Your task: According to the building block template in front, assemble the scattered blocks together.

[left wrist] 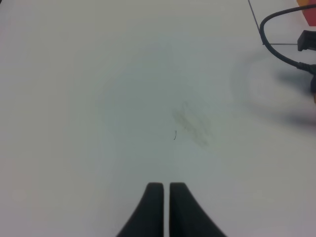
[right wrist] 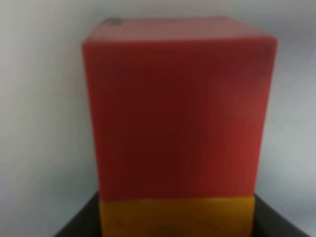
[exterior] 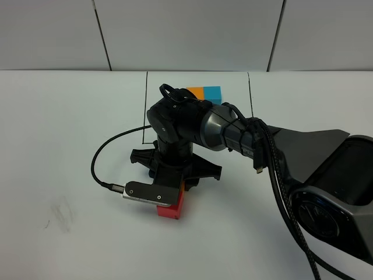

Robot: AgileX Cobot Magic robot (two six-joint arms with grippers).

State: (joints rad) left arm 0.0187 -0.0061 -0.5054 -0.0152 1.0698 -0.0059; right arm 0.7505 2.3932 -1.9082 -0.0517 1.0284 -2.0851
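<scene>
Red and matte, the red block (exterior: 173, 207) lies on the white table (exterior: 70, 146) in the lower middle of the exterior high view, partly under the right arm. This arm enters from the right edge of the frame and reaches across the middle, and the right gripper (exterior: 175, 185) points down just above this block. In the right wrist view the red block (right wrist: 177, 108) fills most of the picture. The orange block (right wrist: 177, 217) sits between the two dark fingers, which are clamped on its sides, and one face of it touches the red block. The picture is blurred there.

The building block template (exterior: 204, 92) is in the upper middle of the exterior view, inside the thin black rectangle (exterior: 250, 93). Only its orange and cyan-blue cubes show; the arm covers the rest.

The left gripper (left wrist: 162, 197) shows only in its own wrist view. Its fingers are pressed together with nothing between them, over bare table with a grey smudge (left wrist: 190, 123) and a black cable (left wrist: 269, 42).
</scene>
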